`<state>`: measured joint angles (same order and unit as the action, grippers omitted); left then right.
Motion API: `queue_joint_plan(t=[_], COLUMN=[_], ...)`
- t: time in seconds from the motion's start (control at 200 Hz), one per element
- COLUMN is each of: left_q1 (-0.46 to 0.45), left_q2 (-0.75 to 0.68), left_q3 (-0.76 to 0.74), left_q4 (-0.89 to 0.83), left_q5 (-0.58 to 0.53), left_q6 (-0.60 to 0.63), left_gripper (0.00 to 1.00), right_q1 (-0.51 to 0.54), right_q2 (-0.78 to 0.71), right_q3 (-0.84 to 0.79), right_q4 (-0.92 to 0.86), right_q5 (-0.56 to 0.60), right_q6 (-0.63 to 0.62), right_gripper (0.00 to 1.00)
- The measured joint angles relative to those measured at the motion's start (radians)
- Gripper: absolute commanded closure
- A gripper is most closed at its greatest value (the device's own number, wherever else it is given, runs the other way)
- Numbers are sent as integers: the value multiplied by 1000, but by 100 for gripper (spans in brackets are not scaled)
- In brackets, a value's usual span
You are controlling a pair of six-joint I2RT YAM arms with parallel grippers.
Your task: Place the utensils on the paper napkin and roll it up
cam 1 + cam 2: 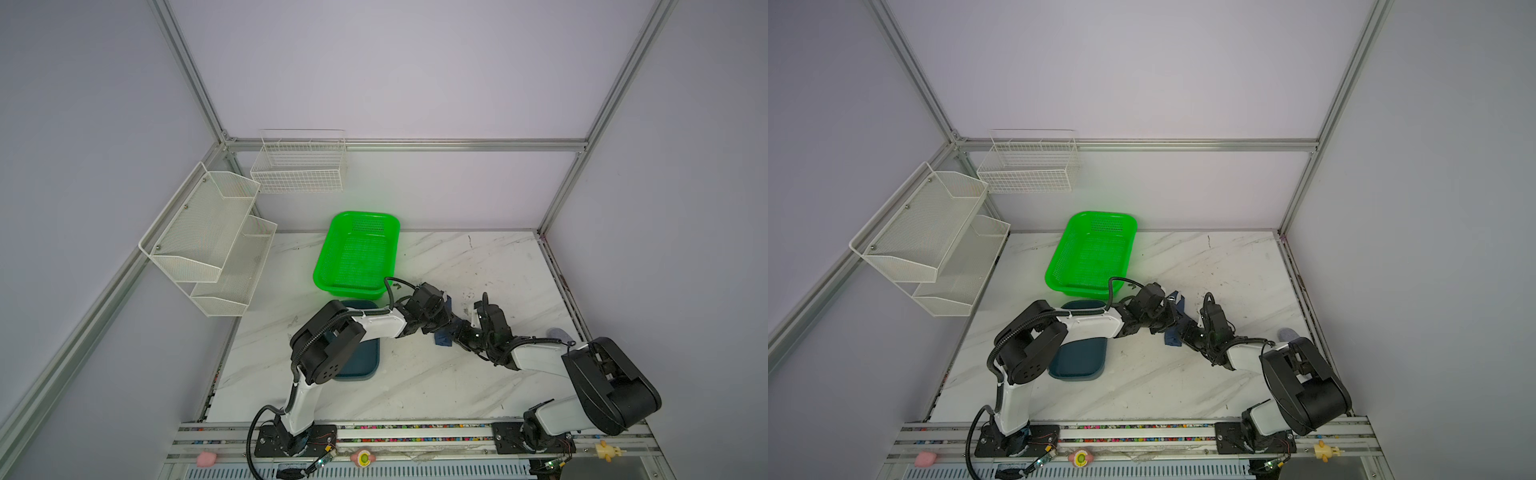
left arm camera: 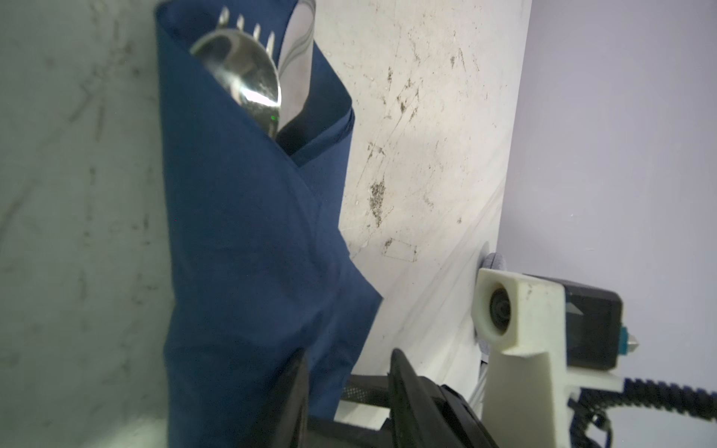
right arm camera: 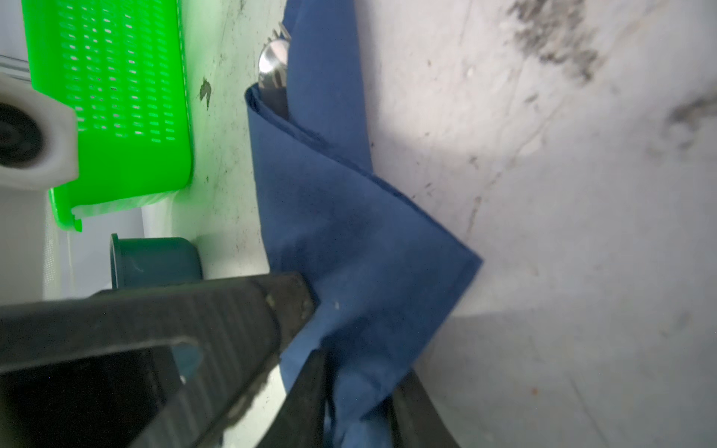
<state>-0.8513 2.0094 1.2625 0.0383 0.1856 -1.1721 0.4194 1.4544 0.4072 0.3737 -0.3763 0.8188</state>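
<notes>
while pinching the rolled dark navy blue paper napkin (image 3: 341,232) on the marble tabletop (image 3: 543,232) in the narrowed fingers (image 3: 306,403) of the right gripper (image 3: 359,411), keep the shiny silver utensils (image 2: 248,77) tucked; withdraw the half-open, empty left gripper (image 2: 349,360) gently

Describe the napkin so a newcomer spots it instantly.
Start at the green basket at the back of the marble table. Just right of its near edge lies the napkin. It is soft navy paper wrapped around a spoon and fork whose heads poke out, unlike the rigid teal tray nearby.
</notes>
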Motion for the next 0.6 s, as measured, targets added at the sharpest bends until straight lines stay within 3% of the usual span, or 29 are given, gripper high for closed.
queue_joint_plan(t=[0.285, 0.6], left_q1=[36, 97], left_q2=[-154, -116], left_q3=[0, -3], left_q4=[-112, -131], left_q5=[-105, -36], left_q6=[118, 148], left_gripper=[57, 55], right_q1=[-1, -1], right_q2=[5, 5], right_q3=[0, 0], right_q4=[-2, -13], right_q5=[1, 3], right_q6=[-4, -18], right_gripper=[78, 85])
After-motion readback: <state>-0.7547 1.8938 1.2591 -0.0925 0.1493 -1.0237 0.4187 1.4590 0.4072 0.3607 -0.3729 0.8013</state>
